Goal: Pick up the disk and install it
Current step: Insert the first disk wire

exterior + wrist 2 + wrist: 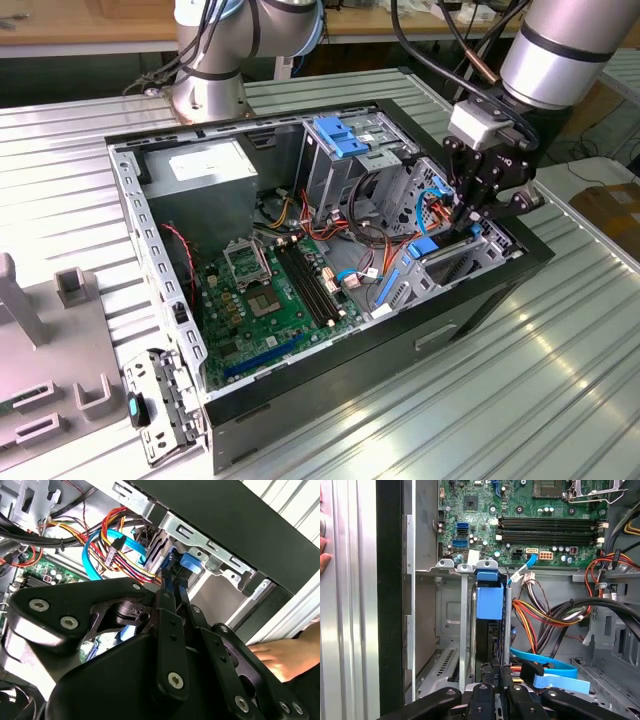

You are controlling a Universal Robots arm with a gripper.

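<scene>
One arm reaches down over the open computer case [330, 290], its silver forearm angled in from above and its black gripper [470, 215] pointing straight down into the drive cage [450, 255] at the end of the case nearest the bench's [560, 370] exterior-view-right edge. The fingers [170, 587] stand drawn close together with only a narrow gap, pinched on the upper edge of the disk [489, 605], which stands on edge inside the cage slot with its bright blue carrier showing between the grey metal walls. In the first wrist view the disk sits upright just beside the slot's silver rail, with the green motherboard [520, 510] beyond it and orange, yellow and blue cables [545, 615] bunched at its side. A second blue plastic bracket [340, 135] sits atop the taller cage toward the far edge of the case. A person's hand [285, 657] rests on the ribbed bench outside the case wall. No writing is legible.
</scene>
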